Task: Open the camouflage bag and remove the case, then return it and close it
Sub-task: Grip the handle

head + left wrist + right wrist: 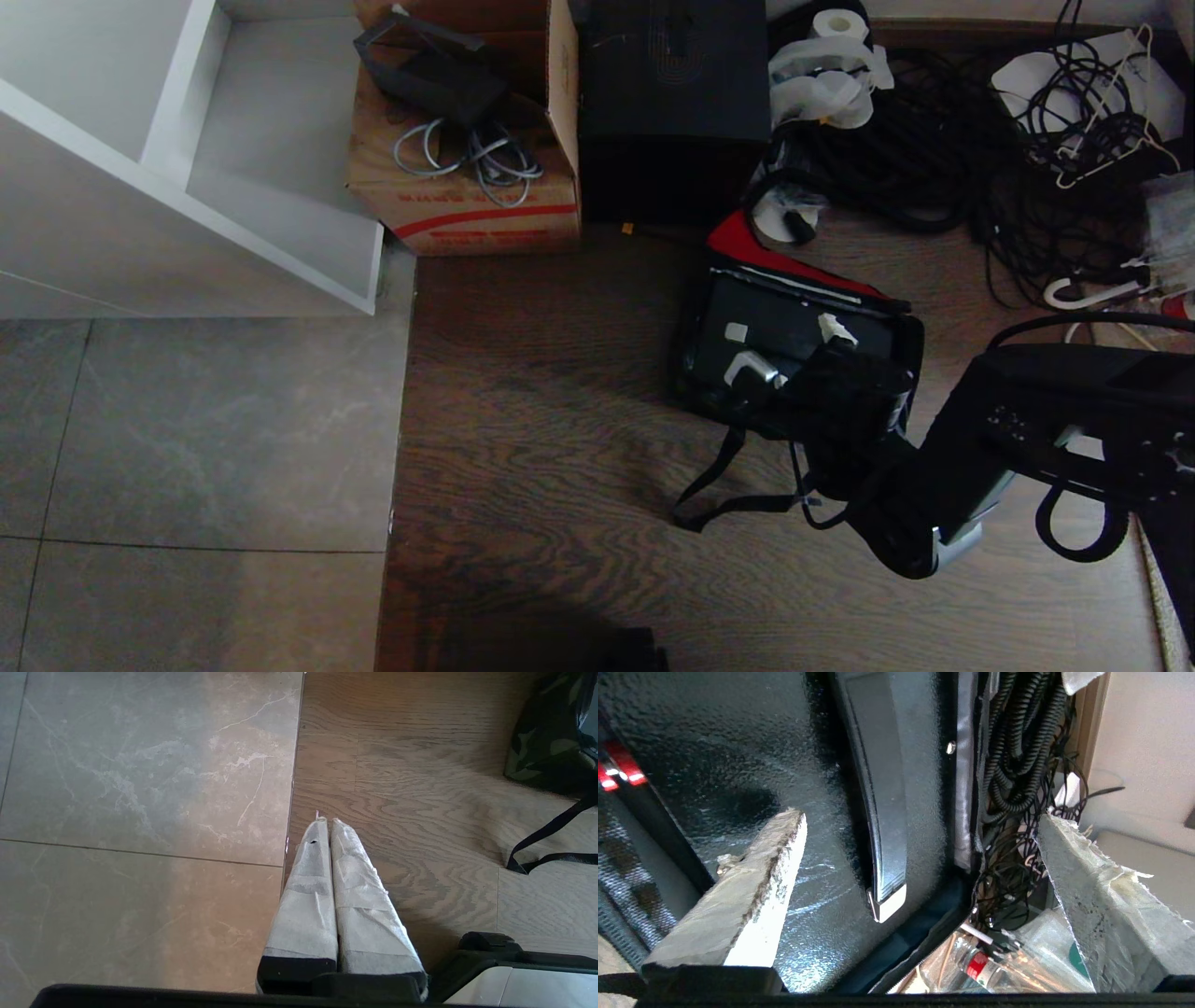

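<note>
- Closest to you in the right wrist view, the right gripper (920,858) shows two pale, tape-wrapped fingers (752,891) spread wide apart, holding nothing.
- Between those fingers lies the case (738,765), its black pebbled top filling the upper left of that frame, with the flat black handle (882,802) running down the middle to a pale metal end mount.
- The handle's long axis runs roughly from frame top to frame bottom, so it lies along the gap between the fingers, not across it; one finger sits over the case top, the other hangs past the case's edge over loose cables.
- In the head view, the camouflage bag (709,373) sits open at centre right on the wood floor (560,448), red lid panel (747,247) folded back toward the top of the frame, the case inside it.
- The right gripper (840,373) hovers over the lower right end of the case; you judge it the nearer arm by far.
- In the left wrist view, the left gripper (329,821) points at the floor seam, fingers pressed together, with only a corner of the bag in the frame's upper right, well apart.
- To grip the handle, you would likely need the fingers to straddle it across its width.
</note>
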Controlling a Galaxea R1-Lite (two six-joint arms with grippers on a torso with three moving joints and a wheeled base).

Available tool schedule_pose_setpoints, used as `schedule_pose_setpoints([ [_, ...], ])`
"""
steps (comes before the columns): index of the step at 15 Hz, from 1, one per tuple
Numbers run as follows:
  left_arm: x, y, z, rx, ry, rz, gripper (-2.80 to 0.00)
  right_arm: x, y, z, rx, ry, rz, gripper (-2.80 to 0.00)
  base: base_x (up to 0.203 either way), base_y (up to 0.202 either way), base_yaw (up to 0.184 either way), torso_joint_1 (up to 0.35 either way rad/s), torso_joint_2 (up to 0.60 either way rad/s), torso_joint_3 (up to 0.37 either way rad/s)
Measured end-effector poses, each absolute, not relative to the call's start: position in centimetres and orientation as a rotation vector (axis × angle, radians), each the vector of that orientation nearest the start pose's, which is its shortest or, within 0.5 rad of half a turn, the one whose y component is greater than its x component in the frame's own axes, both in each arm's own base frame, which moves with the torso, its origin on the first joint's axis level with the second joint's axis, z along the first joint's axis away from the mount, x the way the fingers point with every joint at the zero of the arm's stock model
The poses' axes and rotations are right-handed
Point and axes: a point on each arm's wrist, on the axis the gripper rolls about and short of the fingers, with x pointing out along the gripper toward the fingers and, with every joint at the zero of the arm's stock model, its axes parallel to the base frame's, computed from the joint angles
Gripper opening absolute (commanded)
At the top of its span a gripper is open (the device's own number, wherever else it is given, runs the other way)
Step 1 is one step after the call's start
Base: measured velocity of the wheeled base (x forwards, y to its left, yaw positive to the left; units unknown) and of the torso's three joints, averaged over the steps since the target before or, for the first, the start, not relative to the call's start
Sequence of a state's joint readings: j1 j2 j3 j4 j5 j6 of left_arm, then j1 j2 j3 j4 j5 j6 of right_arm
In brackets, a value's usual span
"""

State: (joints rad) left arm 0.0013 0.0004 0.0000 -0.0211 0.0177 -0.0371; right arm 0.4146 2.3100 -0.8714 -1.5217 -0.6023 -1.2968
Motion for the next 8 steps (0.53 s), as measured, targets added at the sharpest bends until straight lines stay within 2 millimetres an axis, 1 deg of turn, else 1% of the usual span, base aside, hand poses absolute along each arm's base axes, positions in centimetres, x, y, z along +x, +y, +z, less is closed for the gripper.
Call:
schedule_pose_setpoints([
  [8,-2.28,0.04,7.76,-0.038,-0.021,0.019,-2.80,37.56,14.34,6.93,-1.257,0.054,-0.225,0.00,0.000,0.000,0.000,0.000,0.00,0.000],
])
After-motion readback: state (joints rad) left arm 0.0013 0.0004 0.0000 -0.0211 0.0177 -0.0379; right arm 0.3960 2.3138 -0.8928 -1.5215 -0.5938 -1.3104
